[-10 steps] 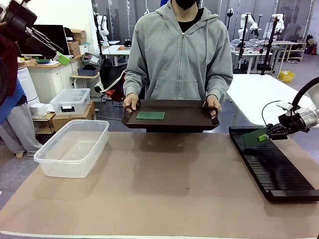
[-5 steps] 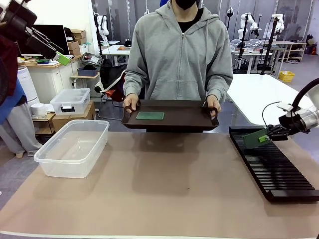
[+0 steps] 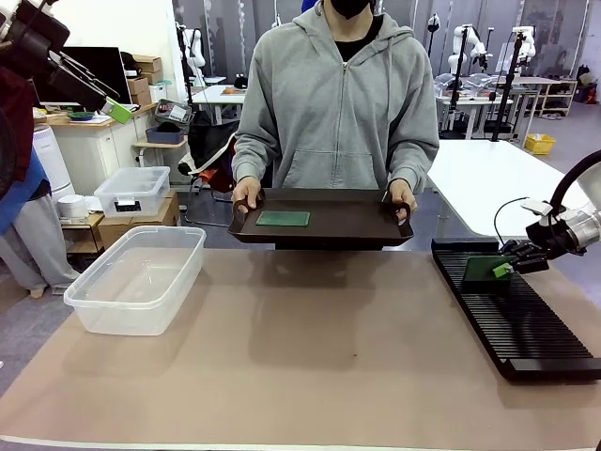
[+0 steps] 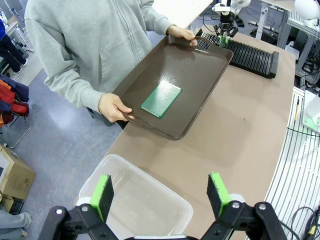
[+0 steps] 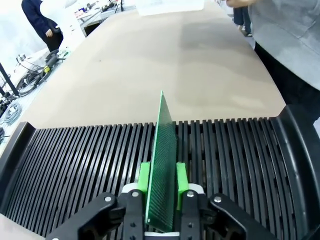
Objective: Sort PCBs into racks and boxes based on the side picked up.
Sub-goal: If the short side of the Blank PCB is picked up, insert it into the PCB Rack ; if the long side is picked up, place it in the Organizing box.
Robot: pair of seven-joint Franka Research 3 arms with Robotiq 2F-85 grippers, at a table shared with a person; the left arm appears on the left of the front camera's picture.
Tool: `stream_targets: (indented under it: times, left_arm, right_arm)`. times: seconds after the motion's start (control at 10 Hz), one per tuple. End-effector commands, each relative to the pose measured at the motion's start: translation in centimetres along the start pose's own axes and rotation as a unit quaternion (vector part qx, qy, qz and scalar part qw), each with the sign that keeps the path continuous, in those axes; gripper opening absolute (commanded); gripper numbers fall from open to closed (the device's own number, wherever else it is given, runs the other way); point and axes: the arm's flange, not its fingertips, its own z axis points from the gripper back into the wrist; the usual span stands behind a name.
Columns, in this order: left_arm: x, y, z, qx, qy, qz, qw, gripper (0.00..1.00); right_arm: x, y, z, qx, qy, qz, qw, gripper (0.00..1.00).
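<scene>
At the rack [image 5: 75,165], brackets an upright PCB [image 5: 162,150] with the right gripper [image 5: 163,187], pinching or parted unclear, and above the box [image 4: 145,205] holds the left gripper [image 4: 160,192] spread wide, empty.

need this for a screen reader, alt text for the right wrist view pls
A green PCB stands upright on edge on the black slotted rack, flanked closely by the jaws' green pads. The tan table stretches beyond.

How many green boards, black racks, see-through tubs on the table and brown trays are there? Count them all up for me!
Thin flat green circuit boards: 2
Long black slotted rack: 1
Clear plastic tub: 1
Dark brown handled tray: 1
Total: 5
</scene>
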Motion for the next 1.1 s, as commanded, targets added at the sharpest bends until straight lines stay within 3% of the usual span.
stream_targets:
  times: [0.0, 0.1, 0.2, 0.3, 0.4, 0.5, 0.6, 0.7, 0.8, 1.0]
  left_arm:
    - [-0.1, -0.1, 0.1, -0.004, 0.0, -0.002, 1.0, 1.0]
    - [-0.1, -0.1, 0.1, -0.004, 0.0, -0.002, 1.0, 1.0]
    - [-0.1, -0.1, 0.1, -0.004, 0.0, -0.002, 1.0, 1.0]
    - [-0.1, -0.1, 0.1, -0.004, 0.0, -0.002, 1.0, 1.0]
    - [-0.1, -0.1, 0.1, -0.004, 0.0, -0.002, 1.0, 1.0]
    - [-0.1, -0.1, 0.1, -0.004, 0.0, -0.002, 1.0, 1.0]
    - [-0.1, -0.1, 0.1, -0.004, 0.0, -0.002, 1.0, 1.0]
    - [-0.1, -0.1, 0.1, -0.004, 0.0, -0.002, 1.0, 1.0]
    - [-0.1, -0.1, 0.1, -0.004, 0.0, -0.002, 1.0, 1.0]
    - [-0.1, -0.1, 0.1, -0.004, 0.0, -0.002, 1.0, 1.0]
  right_arm:
    - [0.0, 0.3, 0.1, 0.01, 0.005, 0.004, 1.0, 0.61]
    - [0.1, 0.3, 0.2, 0.01, 0.006, 0.005, 1.0, 0.45]
    - [0.2, 0.3, 0.3, 0.008, 0.007, 0.007, 1.0, 0.81]
    - [0.5, 0.4, 0.7, 0.003, 0.009, 0.009, 1.0, 0.64]
    - [1.1, 0.6, 1.3, 0.0, 0.01, 0.012, 1.0, 1.0]
    - [1.9, 0.7, 1.9, -0.006, 0.017, 0.015, 1.0, 0.84]
    - [2.6, 0.8, 2.4, -0.002, 0.019, 0.021, 1.0, 1.0]
    - [3.3, 1.1, 2.9, -0.001, 0.023, 0.026, 0.999, 0.81]
    - [4.0, 1.3, 3.3, 0.001, 0.024, 0.032, 0.999, 1.0]
    - [4.7, 1.7, 3.7, -0.002, 0.03, 0.037, 0.999, 1.0]
